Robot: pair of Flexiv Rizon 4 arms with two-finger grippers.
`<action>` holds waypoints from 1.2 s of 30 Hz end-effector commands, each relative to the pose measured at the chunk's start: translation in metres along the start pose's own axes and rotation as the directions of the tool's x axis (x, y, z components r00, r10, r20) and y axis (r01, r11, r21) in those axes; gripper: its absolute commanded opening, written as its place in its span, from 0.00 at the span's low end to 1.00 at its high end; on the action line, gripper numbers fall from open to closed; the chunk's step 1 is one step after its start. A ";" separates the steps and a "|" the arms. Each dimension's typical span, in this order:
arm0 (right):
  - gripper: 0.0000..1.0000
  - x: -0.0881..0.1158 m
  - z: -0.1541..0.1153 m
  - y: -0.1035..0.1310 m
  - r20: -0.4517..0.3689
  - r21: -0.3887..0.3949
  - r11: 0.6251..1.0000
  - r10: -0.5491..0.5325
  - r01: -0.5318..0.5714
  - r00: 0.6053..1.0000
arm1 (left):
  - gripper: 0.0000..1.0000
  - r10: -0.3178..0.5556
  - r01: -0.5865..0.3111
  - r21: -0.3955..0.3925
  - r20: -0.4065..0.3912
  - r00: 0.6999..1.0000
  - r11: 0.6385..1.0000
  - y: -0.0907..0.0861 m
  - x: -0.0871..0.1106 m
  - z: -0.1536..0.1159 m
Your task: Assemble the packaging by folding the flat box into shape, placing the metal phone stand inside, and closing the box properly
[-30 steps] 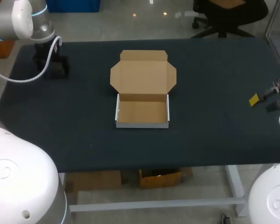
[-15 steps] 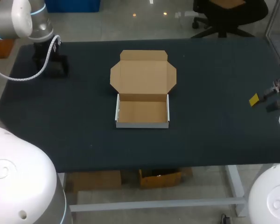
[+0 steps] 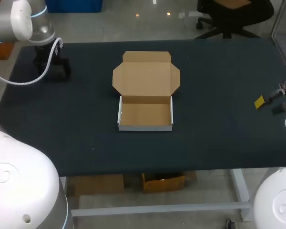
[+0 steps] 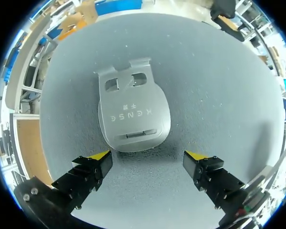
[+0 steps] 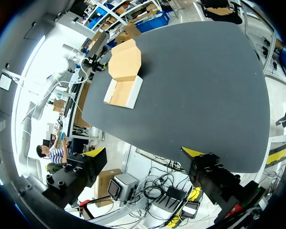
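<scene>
dark grey and wide, the table (image 3: 219,71) carries the box (image 3: 146,90) at about its middle, a little toward the far side. the box's tray (image 3: 145,114), white on its outer walls and brown within, is folded up with its four walls standing. the lid (image 3: 146,76) lies open and flat on the table behind it, with the side flaps and the tuck flap spread out. the stand (image 4: 132,112), a grey metal piece with a rounded outline and two cut-outs near its far end, lies flat on the table near the far left corner, well apart from the box. the left arm (image 3: 19,21) comes in over that corner with a white cable (image 3: 40,71) looping down from it, and in the head view the stand cannot be made out beneath it. the left end effector (image 4: 147,156) hangs above the stand with its fingers spread wide. the stand's near rounded edge lies just ahead of the yellow tips and between them, neither finger touches it, and so the end effector has hold of nothing. the right end effector (image 5: 144,152) is at the table's right edge, well apart from the box, its fingers likewise spread wide with nothing between them. the tips hang over the table top and in its wrist view the box shows far ahead across the dark surface.
</scene>
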State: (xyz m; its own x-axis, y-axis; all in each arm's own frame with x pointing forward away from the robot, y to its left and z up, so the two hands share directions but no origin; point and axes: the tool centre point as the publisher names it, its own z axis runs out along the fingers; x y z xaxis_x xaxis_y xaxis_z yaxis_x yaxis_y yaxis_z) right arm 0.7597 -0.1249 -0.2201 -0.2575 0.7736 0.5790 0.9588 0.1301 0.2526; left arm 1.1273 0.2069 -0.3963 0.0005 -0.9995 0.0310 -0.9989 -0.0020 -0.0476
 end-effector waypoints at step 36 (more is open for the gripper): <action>1.00 0.000 -0.002 0.000 -0.003 0.003 1.000 0.000 0.000 1.000 | 1.00 -0.019 0.019 0.000 0.014 1.000 1.000 0.014 0.004 -0.005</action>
State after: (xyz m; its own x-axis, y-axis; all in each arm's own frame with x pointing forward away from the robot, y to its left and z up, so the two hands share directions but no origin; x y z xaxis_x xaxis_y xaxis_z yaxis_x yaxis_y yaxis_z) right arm 0.7597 -0.1249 -0.2201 -0.2575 0.7736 0.5790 0.9588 0.1301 0.2525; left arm 1.1133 0.2038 -0.3922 0.0188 -0.9996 0.0222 -0.9987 -0.0198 -0.0472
